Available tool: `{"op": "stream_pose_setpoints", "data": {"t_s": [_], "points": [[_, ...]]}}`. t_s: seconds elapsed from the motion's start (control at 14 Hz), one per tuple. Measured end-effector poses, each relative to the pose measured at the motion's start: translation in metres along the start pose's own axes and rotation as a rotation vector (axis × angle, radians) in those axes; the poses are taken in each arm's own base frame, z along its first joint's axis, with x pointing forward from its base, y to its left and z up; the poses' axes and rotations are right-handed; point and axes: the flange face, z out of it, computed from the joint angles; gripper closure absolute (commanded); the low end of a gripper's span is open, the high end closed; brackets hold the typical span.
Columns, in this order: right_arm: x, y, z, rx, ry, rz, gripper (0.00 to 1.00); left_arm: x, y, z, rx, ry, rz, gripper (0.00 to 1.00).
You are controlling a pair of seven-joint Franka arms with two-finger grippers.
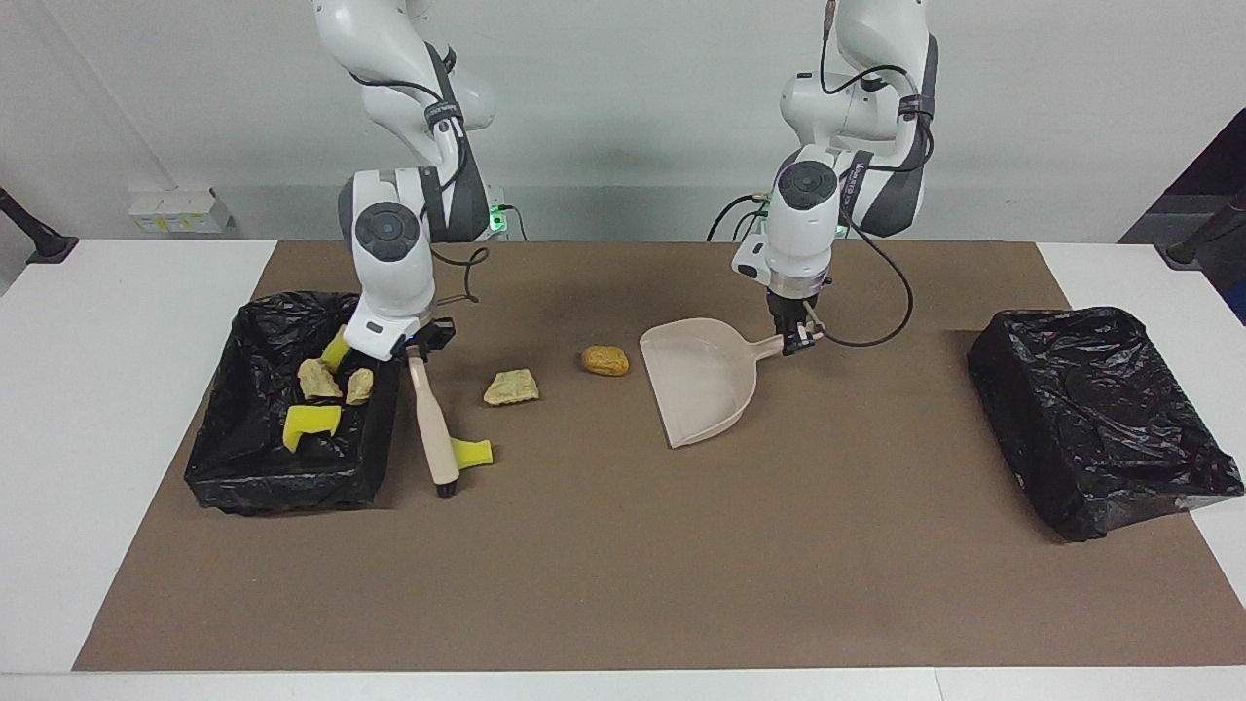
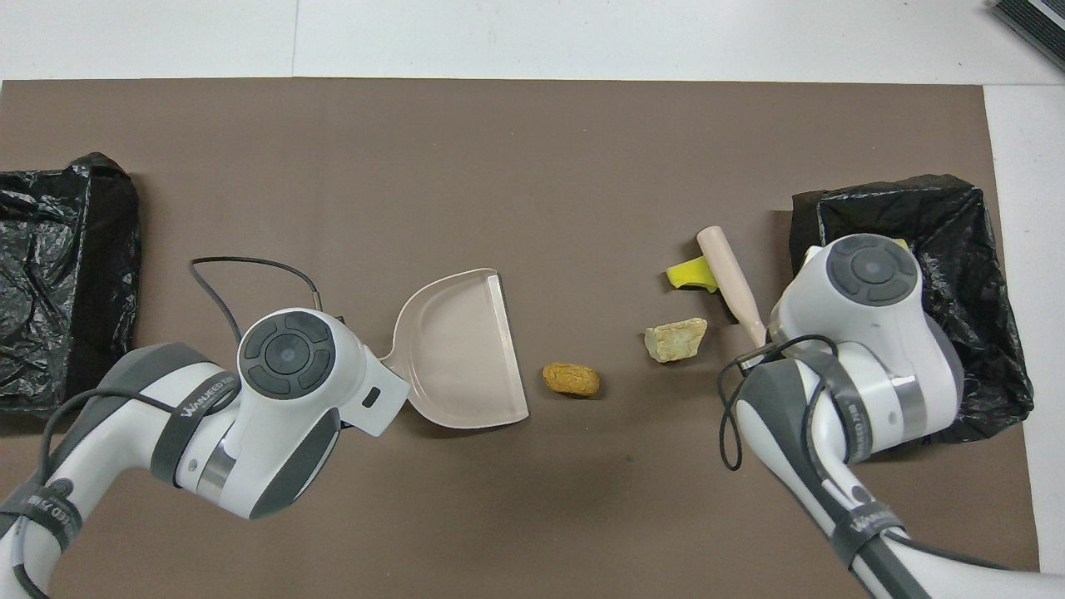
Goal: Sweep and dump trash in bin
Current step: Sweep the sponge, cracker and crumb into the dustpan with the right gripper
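Quick count, using the dustpan [image 1: 703, 380] as my landmark: seven bits of trash in total. Three are loose on the brown mat [image 1: 623, 584], all toward the right arm's end of the table from the dustpan. The brown lump [image 1: 604, 360] sits just beside the pan's open mouth, the pale beige lump [image 1: 511, 387] is further along, and the yellow foam chunk [image 1: 472, 454] is further still, touching the brush [image 1: 433, 428].

The other four are in the black-lined bin [image 1: 292, 477], the one well apart from the dustpan at the right arm's end: two yellow chunks [image 1: 310, 421] and two beige lumps [image 1: 318, 380]. There's one more black-lined bin [image 1: 1100, 419] toward the left arm's end. So two bins, one brush, one dustpan.

The right gripper [image 1: 417, 343] is over the bin's edge nearest the dustpan, clamped on the brush handle, with the bristle end down on the mat. The left gripper [image 1: 798, 336] is pinched on the dustpan's handle.

The facing view shows all four pieces in the bin and both grips. From overhead the arm bodies cover both grippers and nearly all the bin's contents — only a sliver of yellow peeks out there. Overhead does show the pan's flat lip [image 2: 508, 349] facing the brown lump.
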Motion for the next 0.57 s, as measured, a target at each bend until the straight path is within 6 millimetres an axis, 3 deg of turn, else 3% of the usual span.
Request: {"op": "stream_pose_setpoints", "data": {"t_s": [0.36, 0.57], "points": [[-0.013, -0.136, -0.023, 0.085, 0.017, 0.107, 1.0, 0.0, 0.001, 0.0, -0.001, -0.001, -0.004, 1.0], [-0.024, -0.193, -0.027, 0.137, 0.005, 0.12, 1.0, 0.0, 0.002, 0.001, -0.003, -0.002, -0.008, 1.0]]}}
